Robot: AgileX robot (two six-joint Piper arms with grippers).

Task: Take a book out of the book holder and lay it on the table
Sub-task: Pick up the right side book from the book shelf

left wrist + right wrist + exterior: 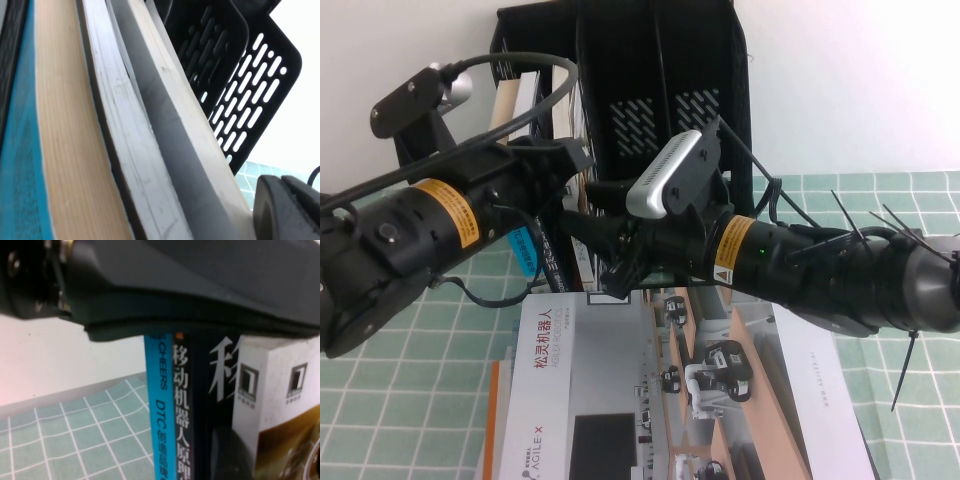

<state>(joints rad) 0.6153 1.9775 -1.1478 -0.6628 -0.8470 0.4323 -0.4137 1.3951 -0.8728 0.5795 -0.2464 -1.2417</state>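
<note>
Here, the right pincer [613, 268] has its jaws wide apart at the front of the book holder's [660, 60] left slot, close to the standing books; whether it touches one cannot be told. The left pincer [578, 185] is just beside it at the same slot, and its state I cannot tell. Two arms, then, and one holder of black plastic, its two visible back panels cut with slanted slits. The book [280, 405] stands in that slot on end, long axis up and down, its dark spine with white characters facing the robot's side, its cover black with white characters. A blue spine [159, 405] lies against it. The left wrist view shows three page blocks, tan, greyish and cream. One glossy white brochure [580, 380] lies flat on the surface [410, 400], a pale green cloth with a white grid.
</note>
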